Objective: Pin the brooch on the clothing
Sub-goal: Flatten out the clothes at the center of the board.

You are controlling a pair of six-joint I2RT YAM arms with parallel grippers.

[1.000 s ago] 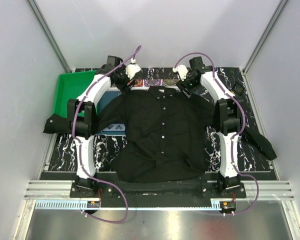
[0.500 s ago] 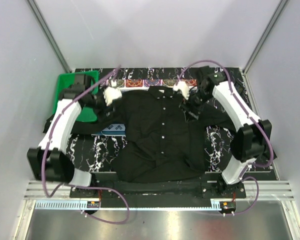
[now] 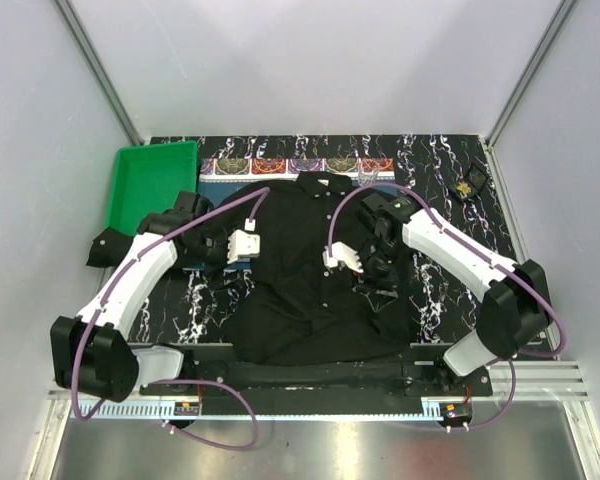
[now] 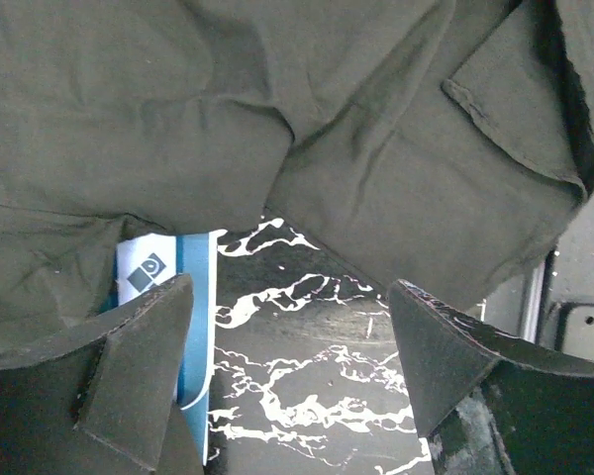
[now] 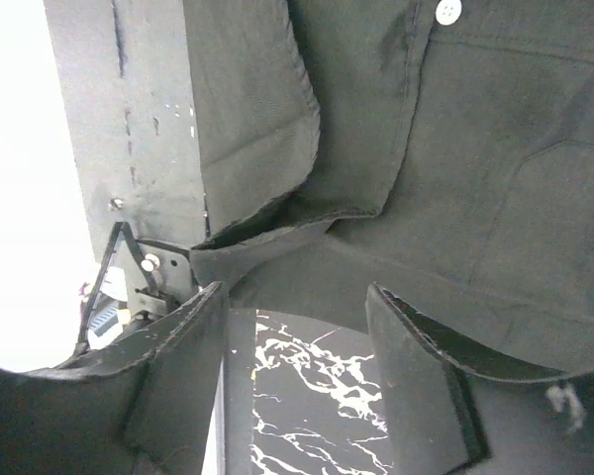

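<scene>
Around the middle of the worktop (image 3: 205,295), both arms have swung back from the collar end and now hang over the middle of the black shirt (image 3: 300,290). The left claw (image 3: 245,243) hovers at the shirt's edge, the right claw (image 3: 345,257) near the button line; both gape wide and carry nothing. Farther off, the brooch (image 3: 469,186) lies untouched at the far right, well apart from the shirt, so fetching it likely comes next

Brooch (image 3: 467,187) too small for detail (a yellowish speck), blue placemat (image 4: 195,317) mostly under the shirt (image 3: 300,265)
</scene>
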